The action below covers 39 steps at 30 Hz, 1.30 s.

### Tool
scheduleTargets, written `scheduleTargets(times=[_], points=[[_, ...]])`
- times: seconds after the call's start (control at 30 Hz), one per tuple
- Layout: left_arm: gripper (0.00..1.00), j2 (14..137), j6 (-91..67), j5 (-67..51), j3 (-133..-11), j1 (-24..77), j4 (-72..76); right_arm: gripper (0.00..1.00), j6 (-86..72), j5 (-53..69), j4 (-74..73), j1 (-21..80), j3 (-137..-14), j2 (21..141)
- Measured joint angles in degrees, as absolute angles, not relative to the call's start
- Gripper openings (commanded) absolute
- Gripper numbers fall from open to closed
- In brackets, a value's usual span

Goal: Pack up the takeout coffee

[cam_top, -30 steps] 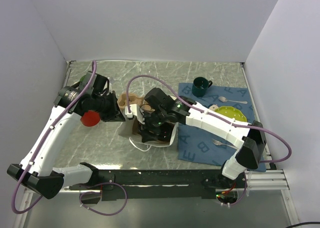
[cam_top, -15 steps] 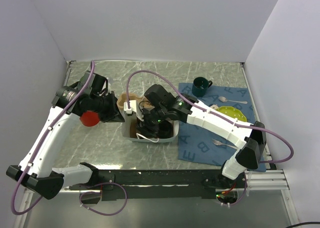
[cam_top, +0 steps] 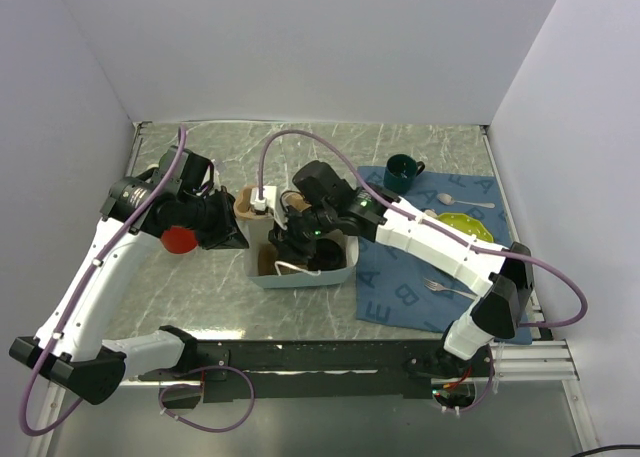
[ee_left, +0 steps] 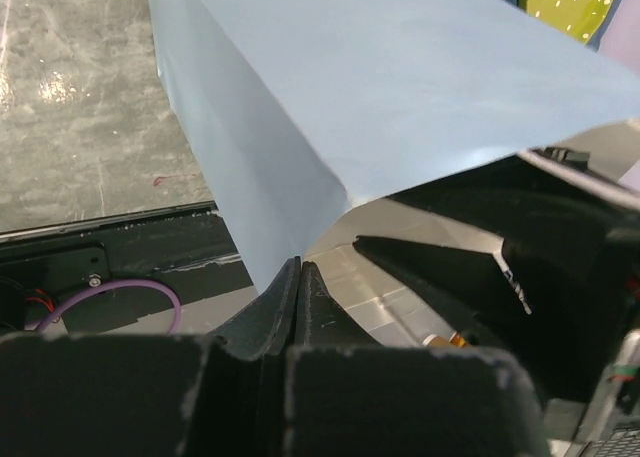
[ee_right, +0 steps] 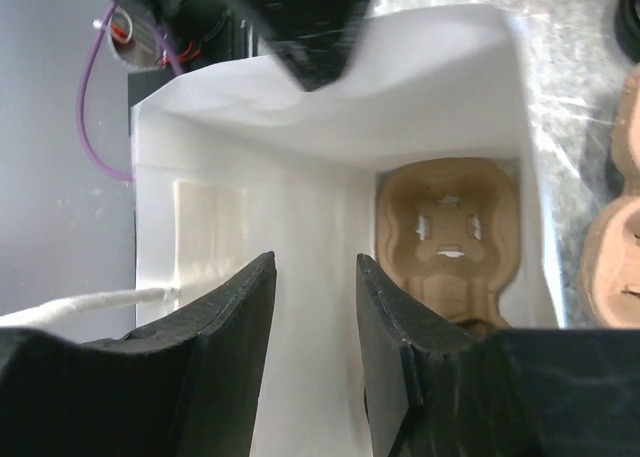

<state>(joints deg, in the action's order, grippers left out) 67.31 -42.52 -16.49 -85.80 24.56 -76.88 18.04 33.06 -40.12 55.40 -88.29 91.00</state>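
- My left pincer (ee_left: 297, 280) is clenched on the rim of the paper bag (ee_left: 380, 87); hold the mouth wide.
- My right pincer (ee_right: 315, 297) hangs parted and empty inside, above the pulp carrier (ee_right: 450, 227).
- The takeout coffee is discernible inside the paper bag.

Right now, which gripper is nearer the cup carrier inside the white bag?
Right. The right gripper hangs at the opening of the white bag, above the cup carrier; the left gripper pinches the bag's wall.
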Motion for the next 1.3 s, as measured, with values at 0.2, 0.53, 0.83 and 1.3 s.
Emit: scheduleTargets(times=[0.2,0.53,0.83,1.3], points=[[0.01,67.3,-42.9,-16.6,-85.8,24.6,-77.0,0.43,16.1,33.0,-38.5,54.3,-88.3,90.6],[0.01,69.1,-42.9,-16.5,-86.9,24.3,-77.0,0.43,14.8,35.9,-37.2,53.2,-88.6,88.8],[0.16,73.2,-42.1,-16.1,-90.5,23.1,-77.1,0.41,15.1,38.6,-40.6,52.6,-91.0,89.1],[0.27,74.5,-40.1,-14.9,-92.0,22.1,-77.4,0.36,15.8,32.7,-41.7,51.8,-93.1,89.5]])
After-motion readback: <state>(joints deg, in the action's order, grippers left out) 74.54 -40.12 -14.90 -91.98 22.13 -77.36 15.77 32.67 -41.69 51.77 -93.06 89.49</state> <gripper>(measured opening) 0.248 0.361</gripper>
